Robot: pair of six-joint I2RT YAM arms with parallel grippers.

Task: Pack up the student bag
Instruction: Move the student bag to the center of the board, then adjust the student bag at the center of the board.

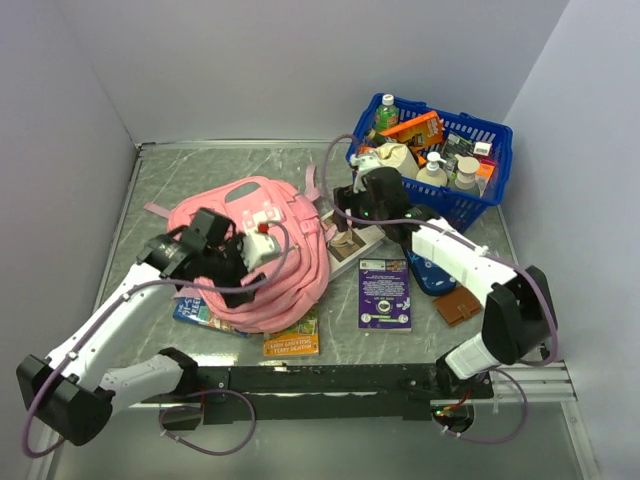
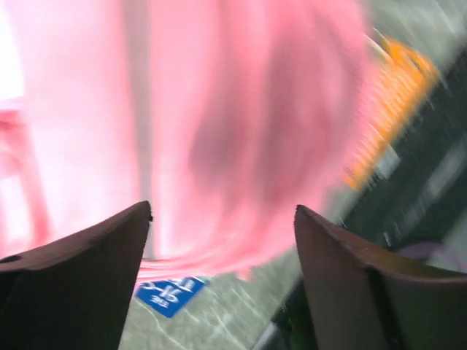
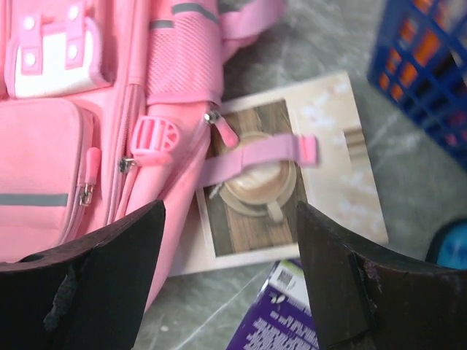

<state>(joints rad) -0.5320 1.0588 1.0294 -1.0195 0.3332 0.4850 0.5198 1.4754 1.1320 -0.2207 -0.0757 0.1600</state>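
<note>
left gripper [image 2: 222, 210] spread wide over student bag [image 1: 295, 265], right gripper [image 3: 230, 208] spread wide at its edge

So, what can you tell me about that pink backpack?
It's a soft pink fabric backpack, slumped front-up on the grey table. It has zipped front pockets, a white patch with pink tabs, grey stripes and a mesh side pocket. One thin pink strap trails across a book showing a coffee cup. Its near edge overlaps a blue book and an orange book.
</note>
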